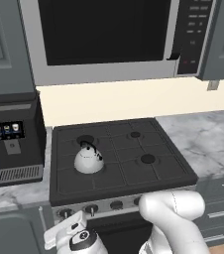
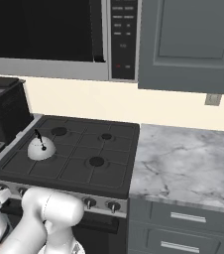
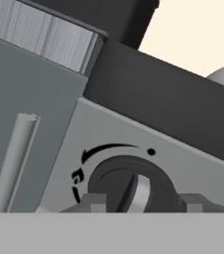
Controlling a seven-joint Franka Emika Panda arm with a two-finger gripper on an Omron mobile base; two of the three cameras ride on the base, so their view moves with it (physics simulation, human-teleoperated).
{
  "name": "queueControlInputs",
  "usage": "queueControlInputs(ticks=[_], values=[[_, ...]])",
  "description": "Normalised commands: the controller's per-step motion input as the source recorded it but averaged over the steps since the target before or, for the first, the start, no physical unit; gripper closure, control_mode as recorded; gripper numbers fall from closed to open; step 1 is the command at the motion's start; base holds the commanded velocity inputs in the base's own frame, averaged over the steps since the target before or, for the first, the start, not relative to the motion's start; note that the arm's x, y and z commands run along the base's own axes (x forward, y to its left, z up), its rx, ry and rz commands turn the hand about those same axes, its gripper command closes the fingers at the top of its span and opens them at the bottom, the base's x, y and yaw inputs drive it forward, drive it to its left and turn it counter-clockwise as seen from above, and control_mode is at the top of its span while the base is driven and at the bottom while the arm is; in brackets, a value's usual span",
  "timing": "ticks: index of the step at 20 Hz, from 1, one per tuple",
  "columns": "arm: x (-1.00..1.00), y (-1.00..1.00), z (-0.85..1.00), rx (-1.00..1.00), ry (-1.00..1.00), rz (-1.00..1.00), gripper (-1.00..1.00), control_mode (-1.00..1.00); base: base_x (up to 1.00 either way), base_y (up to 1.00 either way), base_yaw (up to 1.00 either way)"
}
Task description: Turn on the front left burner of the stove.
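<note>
Kettle (image 1: 88, 160) covering the front left burner, knob (image 3: 134, 191) bottom hidden by the gripper in hand view

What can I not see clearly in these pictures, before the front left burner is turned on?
- Front left burner, both base views: covered by the white kettle.
- Leftmost knob of the stove, hand view: its lower part is hidden behind the gripper's grey body.
- Gripper: fingertips barely show beside the knob; contact cannot be told.
- Knob row, left base view: partly hidden by the arm.
</note>
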Motion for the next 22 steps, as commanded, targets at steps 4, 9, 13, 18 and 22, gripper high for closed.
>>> queueControlInputs(ticks=[4,9,13,18,22], values=[[0.00,0.36,0.00,-0.06,-0.04,0.10,1.00,-1.00,0.00,0.00,0.00],[0.02,0.49,0.00,-0.22,-0.03,0.10,1.00,-1.00,0.00,0.00,0.00],[0.00,0.59,-0.13,-0.51,-0.03,0.09,1.00,-1.00,0.00,0.00,0.00],[0.00,0.67,-0.22,-0.73,0.01,0.01,1.00,-1.00,0.00,0.00,0.00],[0.00,0.66,-0.24,-0.76,0.02,0.01,1.00,-1.00,0.00,0.00,0.00]])
